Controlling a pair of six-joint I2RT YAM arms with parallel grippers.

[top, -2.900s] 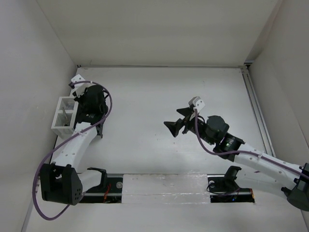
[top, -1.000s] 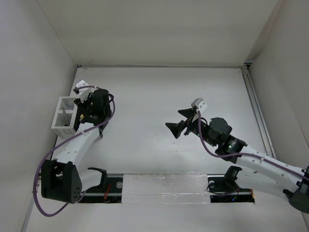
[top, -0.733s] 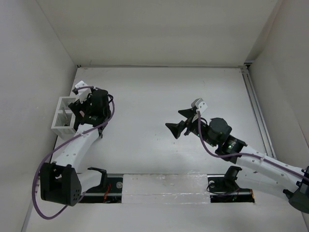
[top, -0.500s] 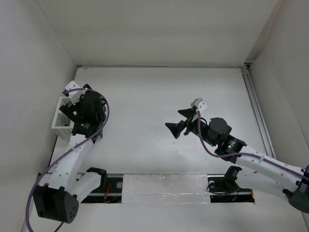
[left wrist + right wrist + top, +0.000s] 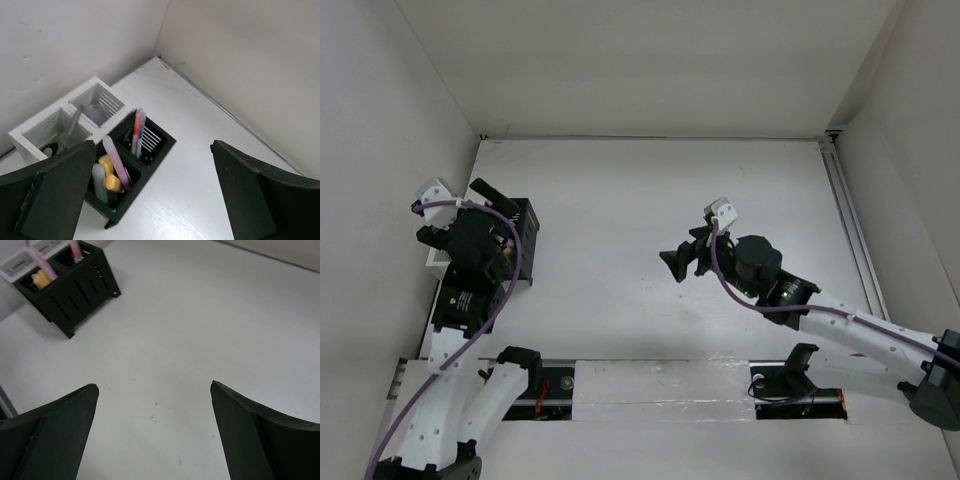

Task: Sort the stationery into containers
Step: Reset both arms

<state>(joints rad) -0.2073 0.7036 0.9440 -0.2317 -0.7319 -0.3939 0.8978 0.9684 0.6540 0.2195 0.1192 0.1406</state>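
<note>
Fingers: left gripper (image 5: 152, 200) and right gripper (image 5: 152, 440) spread wide, nothing held.
Black box (image 5: 145, 172): near end behind a finger.
White box (image 5: 50, 106): things inside blurry.

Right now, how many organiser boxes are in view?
2. The white box sits by the left wall; the black box stands right beside it, on the side away from that wall. No third shows in any view.
</note>
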